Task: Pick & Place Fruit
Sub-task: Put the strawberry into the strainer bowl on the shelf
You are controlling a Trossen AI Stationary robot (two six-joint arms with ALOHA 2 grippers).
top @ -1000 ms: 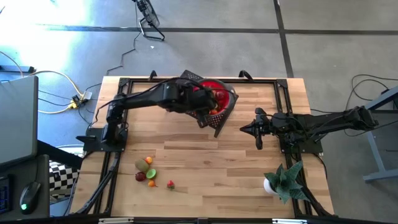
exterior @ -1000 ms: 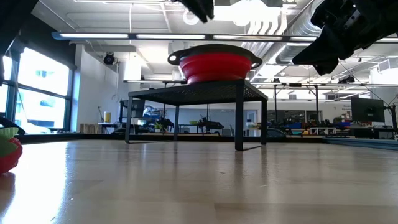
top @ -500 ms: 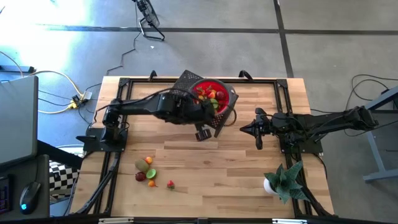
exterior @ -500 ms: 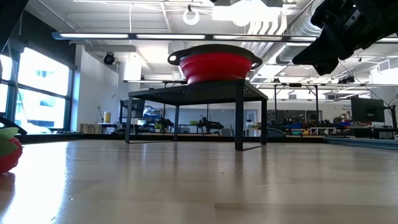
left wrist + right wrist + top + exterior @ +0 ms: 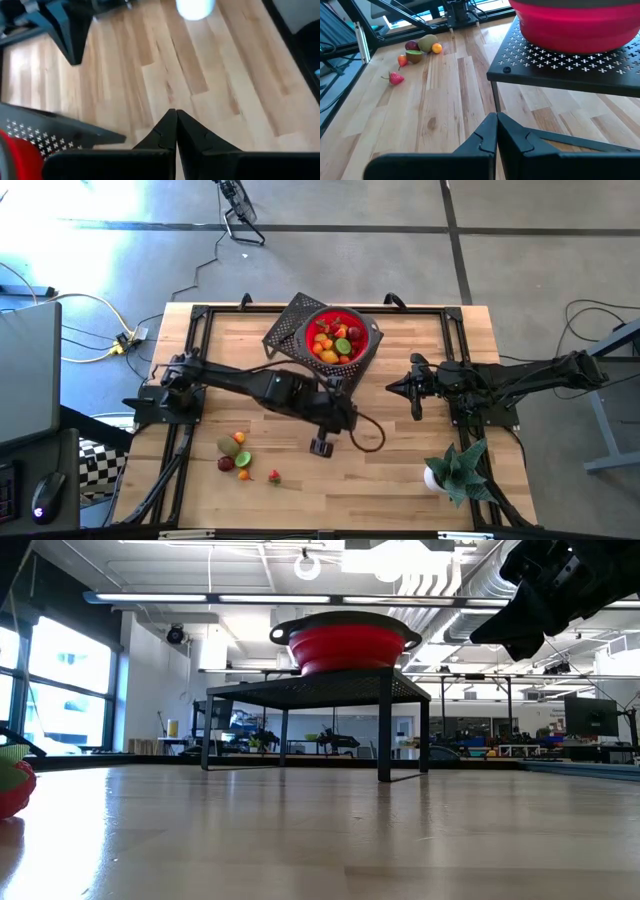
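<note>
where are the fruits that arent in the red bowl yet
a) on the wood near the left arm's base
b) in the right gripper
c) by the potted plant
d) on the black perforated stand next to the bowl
a: the high view shows the loose fruits clustered on the table in front of the left arm's base, apart from the red bowl on its black stand.

Open wood up front, clutter at the back and corners

The left arm [image 5: 270,388] stretches across mid-tabletop [image 5: 400,470], its gripper [image 5: 321,447] pinched shut over bare boards — open wood lies between it and the potted plant [image 5: 455,470] in the near right corner. At the back, the black perforated stand [image 5: 290,330] carrying the red bowl [image 5: 340,337] blocks the middle; the right gripper [image 5: 415,388] hangs just beside it. Loose fruit [image 5: 240,457] dots the near left.
</note>
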